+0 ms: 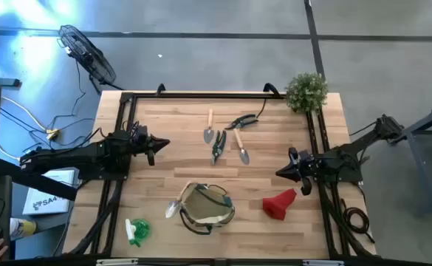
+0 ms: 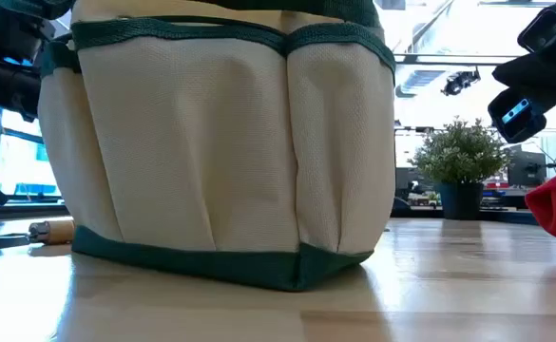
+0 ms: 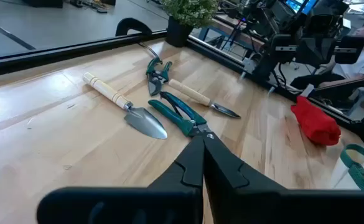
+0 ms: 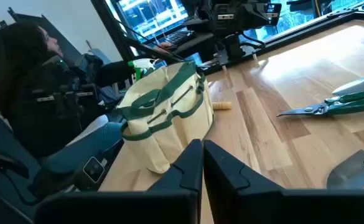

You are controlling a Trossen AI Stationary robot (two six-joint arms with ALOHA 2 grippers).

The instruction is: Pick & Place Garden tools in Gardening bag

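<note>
Both claws closed and empty, parked at bench sides.
Left claw (image 1: 164, 144) and right claw (image 1: 280, 173) touch nothing. Trowels (image 1: 209, 134) and pruners (image 1: 218, 148) lie mid-bench between them; gardening bag (image 1: 207, 206) near front edge, red cone (image 1: 279, 205) beside it.

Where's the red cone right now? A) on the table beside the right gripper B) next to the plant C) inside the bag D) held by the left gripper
A: the high view shows the red cone lying on the table just beside the right gripper, outside the gardening bag.
</note>
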